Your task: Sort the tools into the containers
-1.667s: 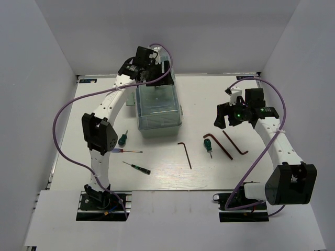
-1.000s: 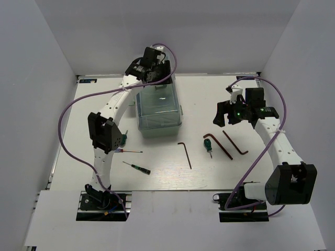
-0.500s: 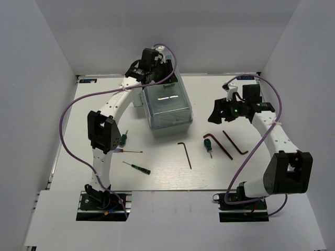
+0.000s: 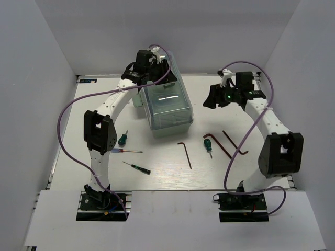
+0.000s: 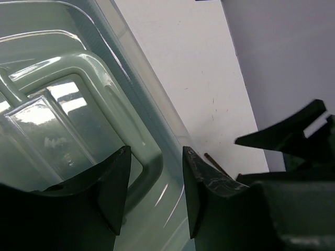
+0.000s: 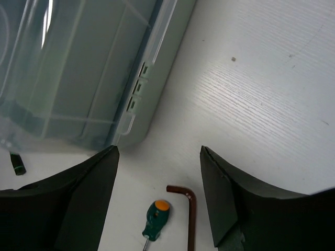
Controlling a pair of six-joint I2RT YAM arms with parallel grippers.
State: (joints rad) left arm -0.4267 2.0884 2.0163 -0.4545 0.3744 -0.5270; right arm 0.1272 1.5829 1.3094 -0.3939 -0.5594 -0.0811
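Checking the toolbox (image 4: 168, 112): position?
— Middle of the worktop (image 4: 157, 180), towards the far edge. Left claw (image 5: 154, 157) straddles its handle (image 5: 149, 178); grip cannot be told. Right claw (image 6: 159, 151) spread apart, holding nothing, near its right side.

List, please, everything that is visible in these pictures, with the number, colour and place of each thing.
table: one, white, under everything
toolbox: one, pale green with translucent lid, far centre of table
stubby screwdrivers: two, green handles, one near-left of the toolbox, one near-right
thin screwdrivers: two, dark shafts, nearer than the left stubby one
dark hex key: one, on the near side of the toolbox
reddish-brown hex keys: two, right of the right stubby screwdriver
left gripper: one, black, over the toolbox lid, grip unclear
right gripper: one, black, open, right of the toolbox
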